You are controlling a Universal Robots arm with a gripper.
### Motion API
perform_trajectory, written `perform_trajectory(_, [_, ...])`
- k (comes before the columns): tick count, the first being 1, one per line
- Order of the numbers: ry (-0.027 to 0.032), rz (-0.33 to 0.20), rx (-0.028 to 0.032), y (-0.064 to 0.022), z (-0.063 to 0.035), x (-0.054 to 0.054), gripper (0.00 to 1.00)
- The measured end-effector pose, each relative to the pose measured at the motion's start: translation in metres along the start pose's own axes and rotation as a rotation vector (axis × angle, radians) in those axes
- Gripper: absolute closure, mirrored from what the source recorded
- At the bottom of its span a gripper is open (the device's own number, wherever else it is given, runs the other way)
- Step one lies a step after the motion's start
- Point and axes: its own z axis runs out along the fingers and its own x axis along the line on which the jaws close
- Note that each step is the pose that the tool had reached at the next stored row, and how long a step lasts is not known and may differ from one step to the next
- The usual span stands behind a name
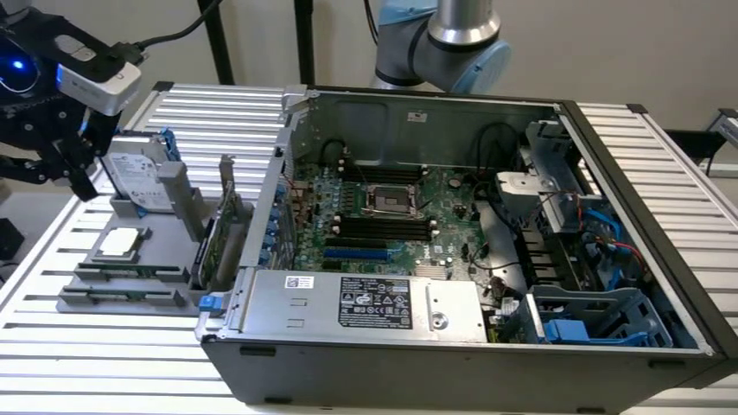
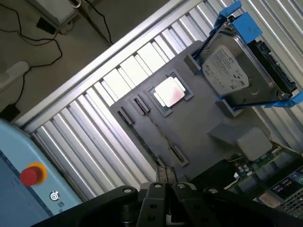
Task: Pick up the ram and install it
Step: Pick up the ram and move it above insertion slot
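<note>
- Green shows along the ram (image 1: 130, 271), which stands on edge in a low slot of the grey parts holder (image 1: 173, 201) at the exterior view's left. I cannot tell whether the slot next to it holds a second stick.
- From the wrist camera the ram (image 2: 158, 131) is only a thin dark line across the holder (image 2: 199, 123), and I cannot make out its chips.
- I see the gripper (image 2: 165, 182) with its fingers pressed together on nothing, above the holder and not touching the ram.
- In the exterior view the gripper (image 1: 79, 177) is partly cut off by the frame edge, up beside the hard drive (image 1: 136, 177).
- The processor chip (image 2: 169, 92) lies flat between the hard drive (image 2: 236, 71) and the ram.
- The open computer case (image 1: 461, 363) sits apart from the holder, and the memory slots on its motherboard (image 1: 392, 216) are dark and hard for me to read.
</note>
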Motion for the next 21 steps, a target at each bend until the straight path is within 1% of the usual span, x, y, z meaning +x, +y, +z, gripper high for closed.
perform_trajectory(17, [0.0131,-0.308,0.0088,-0.0005,0.0110,0.000,0.89])
perform_trajectory(21, [0.0147,-0.382,0.0139,-0.0006,0.0146,0.000,0.89])
